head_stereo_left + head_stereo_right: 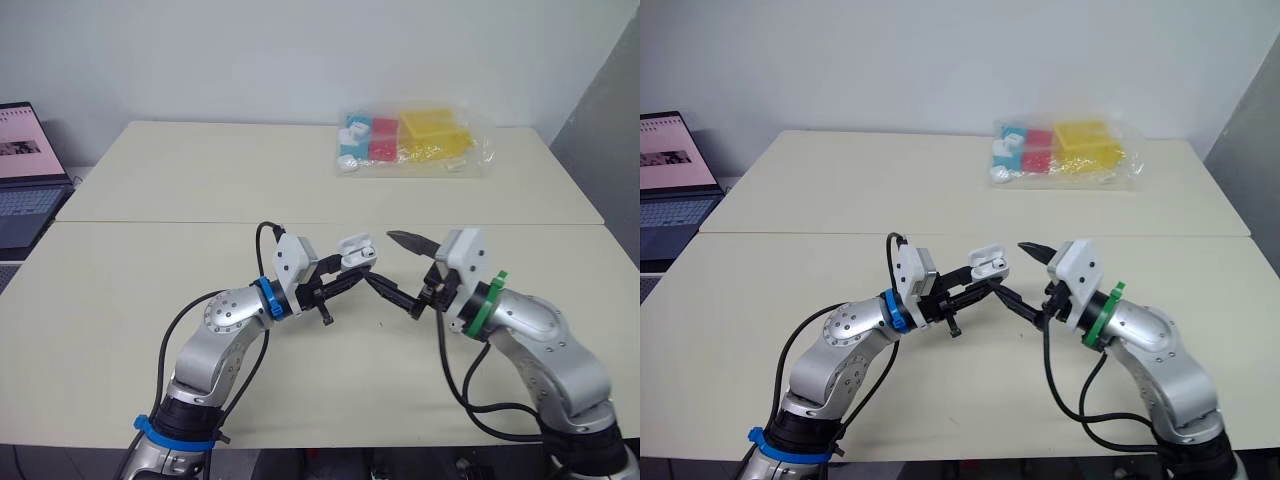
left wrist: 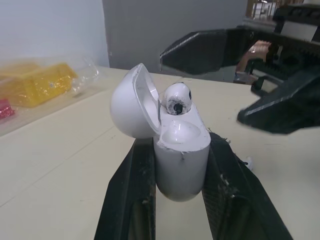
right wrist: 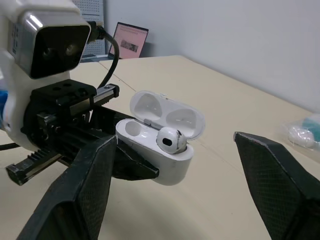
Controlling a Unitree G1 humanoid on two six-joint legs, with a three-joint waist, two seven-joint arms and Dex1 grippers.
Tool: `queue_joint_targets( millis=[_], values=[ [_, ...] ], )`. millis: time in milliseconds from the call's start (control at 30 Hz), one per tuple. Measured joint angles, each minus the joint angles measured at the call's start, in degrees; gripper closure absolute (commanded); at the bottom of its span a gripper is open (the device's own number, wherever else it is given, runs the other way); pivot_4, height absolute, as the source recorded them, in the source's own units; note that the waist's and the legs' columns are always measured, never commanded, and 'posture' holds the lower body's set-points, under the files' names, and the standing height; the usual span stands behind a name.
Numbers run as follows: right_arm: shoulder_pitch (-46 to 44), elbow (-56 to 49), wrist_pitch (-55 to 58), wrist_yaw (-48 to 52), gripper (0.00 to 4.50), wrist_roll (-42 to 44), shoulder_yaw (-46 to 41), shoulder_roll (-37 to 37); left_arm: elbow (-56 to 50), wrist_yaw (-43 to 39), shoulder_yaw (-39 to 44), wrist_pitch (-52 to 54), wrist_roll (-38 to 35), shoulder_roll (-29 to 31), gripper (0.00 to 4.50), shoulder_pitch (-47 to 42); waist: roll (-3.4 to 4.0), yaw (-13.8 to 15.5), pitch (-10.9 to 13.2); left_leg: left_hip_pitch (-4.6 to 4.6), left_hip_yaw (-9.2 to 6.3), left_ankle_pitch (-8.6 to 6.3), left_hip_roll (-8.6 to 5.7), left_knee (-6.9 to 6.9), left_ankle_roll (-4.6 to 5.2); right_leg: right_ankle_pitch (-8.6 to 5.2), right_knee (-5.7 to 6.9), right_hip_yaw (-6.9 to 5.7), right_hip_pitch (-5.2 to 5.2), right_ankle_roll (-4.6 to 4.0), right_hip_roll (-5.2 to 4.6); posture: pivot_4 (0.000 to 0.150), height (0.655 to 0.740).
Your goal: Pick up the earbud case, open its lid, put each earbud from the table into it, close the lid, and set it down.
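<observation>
My left gripper (image 1: pixel 357 270) is shut on the body of the white earbud case (image 1: pixel 355 250), holding it above the middle of the table. The case lid (image 2: pixel 131 102) stands open, tipped back. One white earbud (image 2: pixel 176 98) sits in one socket of the case (image 3: pixel 155 150); the other socket (image 3: pixel 133 128) is empty. My right gripper (image 1: pixel 380 260) is open just to the right of the case, one finger above and one below its level, with nothing between them. Its fingertips (image 2: pixel 200 50) are close to the earbud without touching it.
A clear plastic bag (image 1: pixel 415 140) with yellow, red and blue items lies at the back right of the table. An open laptop (image 1: pixel 22 175) stands off the left edge. A seam (image 1: pixel 150 222) runs across between the two table tops.
</observation>
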Motion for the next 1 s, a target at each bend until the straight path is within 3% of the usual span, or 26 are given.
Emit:
queue_joint_targets(
  millis=[167, 267, 467, 667, 1000],
  values=[
    [-0.48, -0.41, 9.12, 7.91, 0.61, 5.80, -6.45, -18.06, 0.01, -0.25, 0.01, -1.37, 0.84, 0.60, 3.67, 0.72, -0.01, 0.07, 0.01, 0.01, 0.02, 0.00, -0.02, -0.03, 0.01, -0.01, -0.05, -0.02, 0.01, -0.01, -0.03, 0.150, 0.7354],
    [-1.99, 4.19, 11.15, 12.76, 0.61, 0.85, -1.48, -29.53, 0.03, -1.21, -0.46, -2.84, 2.05, 0.78, 3.67, 1.24, -0.07, -0.02, 0.04, 0.05, 0.00, -0.01, 0.01, -0.06, 0.02, -0.03, -0.07, -0.02, -0.01, -0.06, 0.01, 0.150, 0.7354],
    [-6.85, 12.09, 10.47, 19.97, 0.61, -8.72, 12.56, -36.29, -0.02, -1.86, -2.28, -4.80, 3.39, 0.73, 3.67, 2.56, -0.06, -0.09, 0.06, 0.02, -0.01, -0.01, 0.03, -0.09, 0.02, -0.05, -0.12, -0.02, -0.03, -0.08, 0.04, 0.150, 0.7354],
    [-10.74, 18.87, 6.34, 26.61, 0.61, -14.87, 20.77, -34.77, -0.01, -2.37, -2.40, -5.55, 4.35, 0.91, 3.67, 3.13, -0.06, -0.08, 0.06, -0.05, 0.01, -0.01, 0.02, -0.05, 0.02, -0.05, -0.15, 0.00, -0.08, -0.06, 0.03, 0.150, 0.7354],
    [-17.19, 25.38, 5.25, 30.72, 0.61, -23.29, 25.33, -30.49, -0.02, -2.30, -2.44, -5.93, 5.21, 0.73, 3.67, 3.41, -0.06, -0.04, 0.06, -0.04, 0.03, -0.01, 0.02, -0.05, 0.01, -0.05, -0.12, 0.01, -0.08, -0.06, 0.02, 0.150, 0.7354]
  ],
)
